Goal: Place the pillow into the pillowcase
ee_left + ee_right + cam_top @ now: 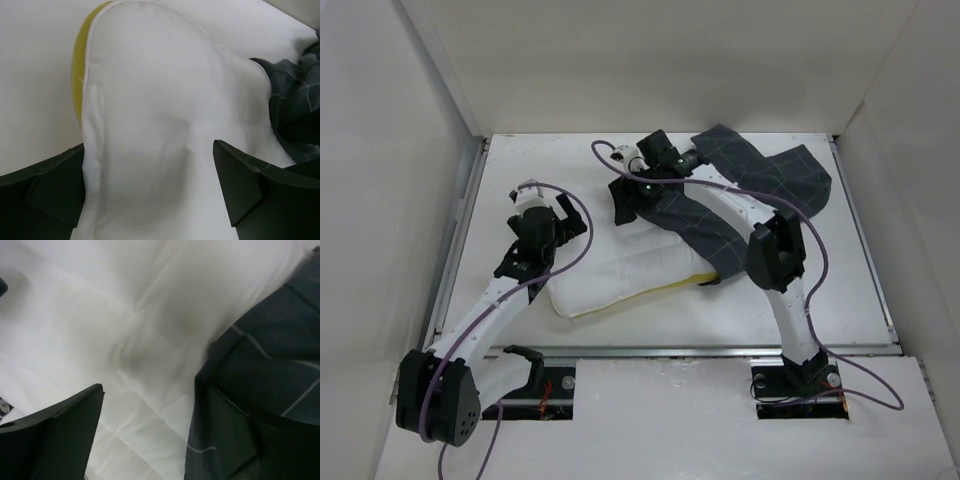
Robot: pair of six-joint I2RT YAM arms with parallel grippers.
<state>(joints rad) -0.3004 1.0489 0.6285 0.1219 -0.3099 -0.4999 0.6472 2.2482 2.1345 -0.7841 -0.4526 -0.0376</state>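
No legible text, labels, brands, numbers or signs anywhere: none on pillow (620,275), pillowcase (760,185) or either arm.

Left end effector (560,209) points toward one o'clock, fingers spread; right end effector (623,201) reaches toward ten o'clock, fingers parted.

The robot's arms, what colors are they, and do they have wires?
Each arm mixes white links with chunky black joints. A purple cable loops along each one. The left gripper and right gripper have dark, wedge-shaped fingers. A small green light glows near the right wrist.
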